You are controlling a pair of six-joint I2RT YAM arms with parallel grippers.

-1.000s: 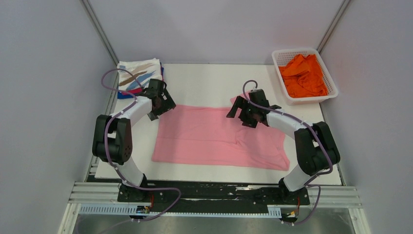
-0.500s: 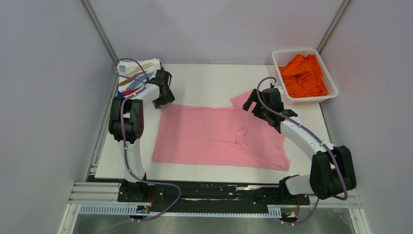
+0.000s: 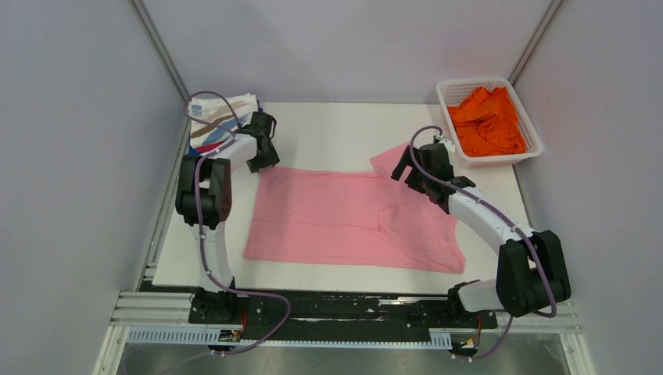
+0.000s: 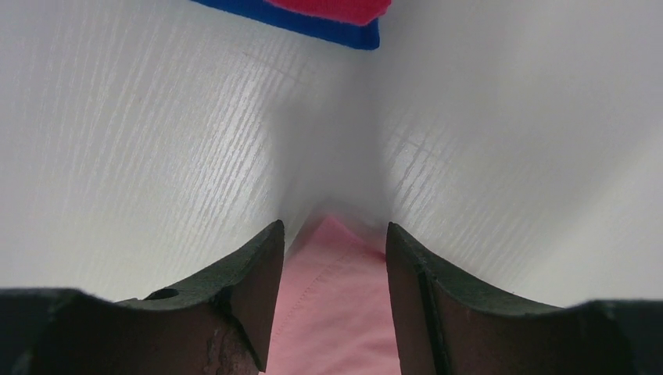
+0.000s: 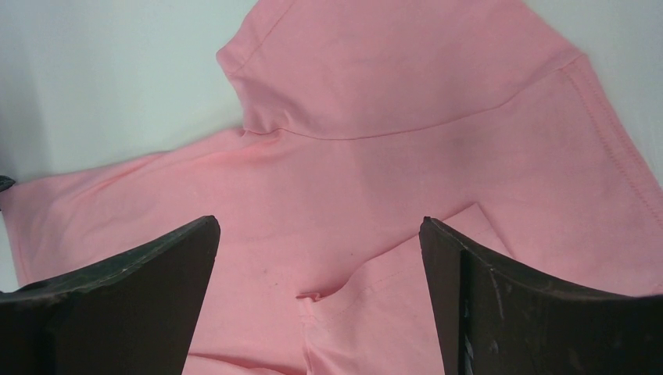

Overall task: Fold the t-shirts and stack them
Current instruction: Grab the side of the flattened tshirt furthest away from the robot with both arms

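Left gripper [image 4: 332,230] stood half open, light pink t-shirt [image 4: 336,312] corner between its jaws, unpinched. Right gripper [image 5: 319,226] gaped wide, empty, sleeve [image 5: 406,70] beyond its jaws.

Swung my left jaws out to the pink tee [image 3: 336,223] corner. They've narrowed with it between them. My right jaws rose and moved right, sleeve [image 5: 406,86] now just ahead.

Left arm [image 3: 197,195] and right arm [image 3: 478,212]: black joint housings alternating with white link shells. A purple cable [image 3: 258,302] runs externally along each arm, from base to wrist. Left gripper [image 4: 335,234] and right gripper [image 5: 320,226]: two matte black wedge-shaped fingers [image 5: 125,281] each, with lightly scuffed surfaces.
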